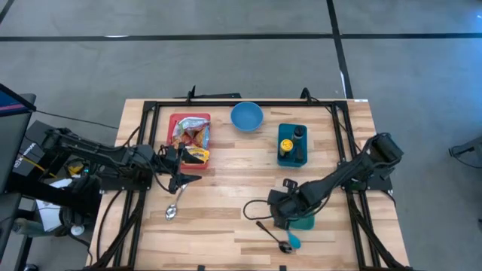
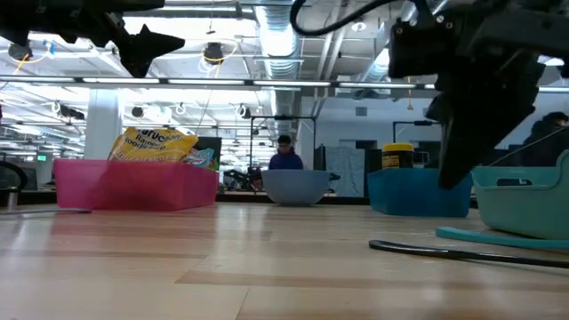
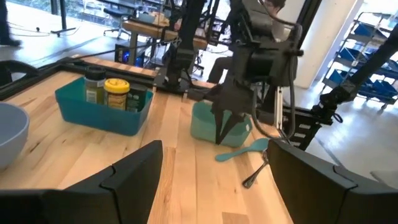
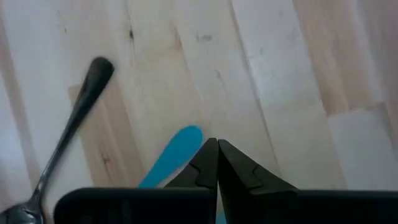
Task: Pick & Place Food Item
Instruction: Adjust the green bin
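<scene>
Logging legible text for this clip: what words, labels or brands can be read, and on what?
Snack bag in the pink bin: yellow with dark lettering, too blurred to read with confidence.
Yellow-lidded jar in the blue bin: label too small to read.
Dark bottle beside it: label unreadable.
Nothing else carries legible text.

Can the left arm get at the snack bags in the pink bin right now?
Probably yes. The left gripper hangs open just beside the pink bin, the snack bags sit exposed on top, and nothing lies between them.
</scene>
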You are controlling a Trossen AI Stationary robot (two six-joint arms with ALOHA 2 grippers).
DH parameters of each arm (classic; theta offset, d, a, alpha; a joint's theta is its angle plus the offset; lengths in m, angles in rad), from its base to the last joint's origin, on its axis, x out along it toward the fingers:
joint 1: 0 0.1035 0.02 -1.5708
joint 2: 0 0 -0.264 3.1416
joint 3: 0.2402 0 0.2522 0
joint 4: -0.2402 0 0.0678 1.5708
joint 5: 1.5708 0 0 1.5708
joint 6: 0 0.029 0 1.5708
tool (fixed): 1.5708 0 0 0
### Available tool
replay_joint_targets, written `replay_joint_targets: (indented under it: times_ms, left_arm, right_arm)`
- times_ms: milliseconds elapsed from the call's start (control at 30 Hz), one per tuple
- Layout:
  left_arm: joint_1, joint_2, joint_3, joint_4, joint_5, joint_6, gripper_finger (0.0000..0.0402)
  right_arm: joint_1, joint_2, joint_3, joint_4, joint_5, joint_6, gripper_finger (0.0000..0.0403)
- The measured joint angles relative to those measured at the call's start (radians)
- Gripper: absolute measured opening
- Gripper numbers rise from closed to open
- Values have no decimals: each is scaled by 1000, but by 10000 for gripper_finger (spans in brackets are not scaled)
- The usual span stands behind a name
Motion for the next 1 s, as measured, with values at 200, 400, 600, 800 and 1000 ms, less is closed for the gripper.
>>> replay_joint_targets:
  times_ms: [200, 400, 600, 800, 1000]
  left_arm:
    - [0, 6, 0, 6, 0, 0, 286]
    - [0, 7, 0, 6, 0, 0, 286]
    - [0, 7, 0, 6, 0, 0, 286]
    - [0, 7, 0, 6, 0, 0, 286]
    - [0, 7, 0, 6, 0, 0, 286]
  right_arm:
    - [1, 49, 78, -142, -36, 15, 0]
    - [1, 53, 84, -210, -63, 34, 0]
    - [1, 49, 84, -288, -93, 82, 0]
    - [6, 49, 84, -341, -117, 118, 0]
    - [21, 49, 84, -403, -141, 165, 0]
